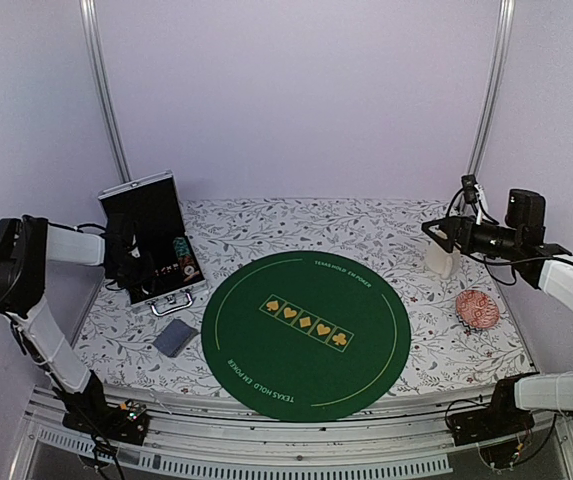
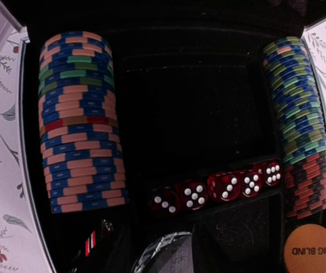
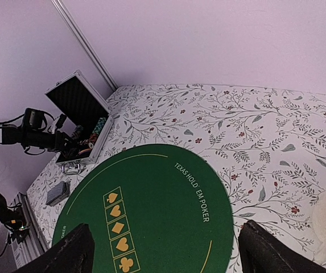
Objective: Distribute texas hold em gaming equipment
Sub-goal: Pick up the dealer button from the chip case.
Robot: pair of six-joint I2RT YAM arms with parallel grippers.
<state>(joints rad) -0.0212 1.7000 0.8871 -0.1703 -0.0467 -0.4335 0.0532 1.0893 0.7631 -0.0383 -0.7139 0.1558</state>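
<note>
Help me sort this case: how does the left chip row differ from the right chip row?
The left chip row is mostly blue and salmon; the right chip row runs green-blue, then red and dark nearer the camera. The orange BIG BLIND disc sits at the right chip row's near end, not the left's. Both stand on edge in the black case, flanking the dice.

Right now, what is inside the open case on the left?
The case holds two rows of poker chips, five red dice between them and an orange BIG BLIND disc. Its middle compartment is too dark to read.
</note>
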